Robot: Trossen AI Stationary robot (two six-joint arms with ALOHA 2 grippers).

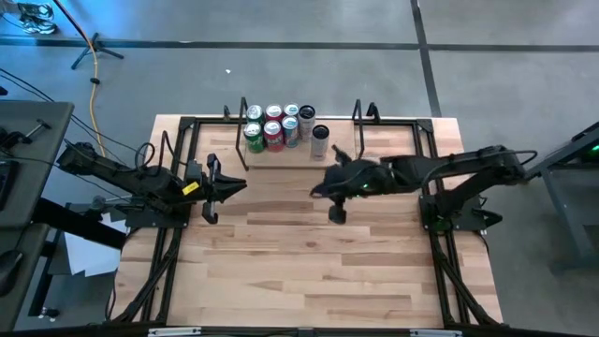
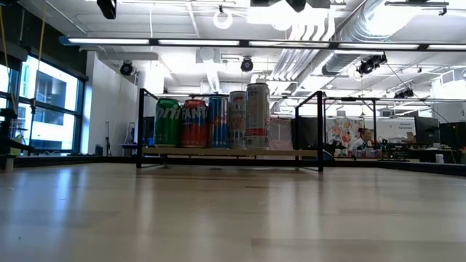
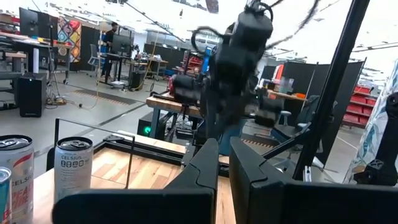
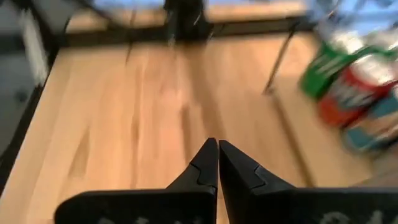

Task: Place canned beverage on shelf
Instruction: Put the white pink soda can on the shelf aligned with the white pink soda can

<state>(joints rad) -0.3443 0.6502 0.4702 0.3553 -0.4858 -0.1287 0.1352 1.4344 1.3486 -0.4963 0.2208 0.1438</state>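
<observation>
Several beverage cans stand upright in a cluster point(image 1: 281, 129) on the left part of the shelf point(image 1: 339, 133), a pale board with black wire uprights at the table's far edge. In the low view they show as green, red, blue and silver cans point(image 2: 215, 120) on the board point(image 2: 233, 152). My right gripper point(image 1: 314, 190) point(image 4: 218, 149) is shut and empty above the table, just near of the shelf's right part. My left gripper point(image 1: 241, 187) point(image 3: 224, 155) is shut and empty near the shelf's left upright, pointing toward the right arm.
Black frame rails point(image 1: 178, 234) run along the table's left and right sides. Bare wooden tabletop point(image 1: 299, 262) lies near of both grippers. The right end of the shelf board holds no cans. The left wrist view shows two silver cans point(image 3: 73, 168) and the right arm point(image 3: 242, 62).
</observation>
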